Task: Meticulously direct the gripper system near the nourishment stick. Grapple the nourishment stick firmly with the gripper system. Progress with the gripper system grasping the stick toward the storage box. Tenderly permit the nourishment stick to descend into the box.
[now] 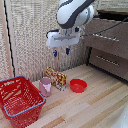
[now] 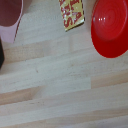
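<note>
My fingers (image 1: 61, 51) hang high, apart, holding nothing; snack packet (image 1: 57, 78) stands on the worktop (image 1: 95, 107) between pink cup (image 1: 45, 86) and red bowl (image 1: 78, 85); descend slowly, centred over it, avoiding both neighbours.

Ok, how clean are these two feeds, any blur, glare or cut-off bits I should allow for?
Exterior view: soft and low-detail overall, the snack packet print unreadable, the pincer fingertips small but distinct. Wrist view: blurred too, with a pale glare spot on the red bowl; the packet, pink cup and bowl are all cropped at the frame edge, and the pincer does not show clearly there.
</note>
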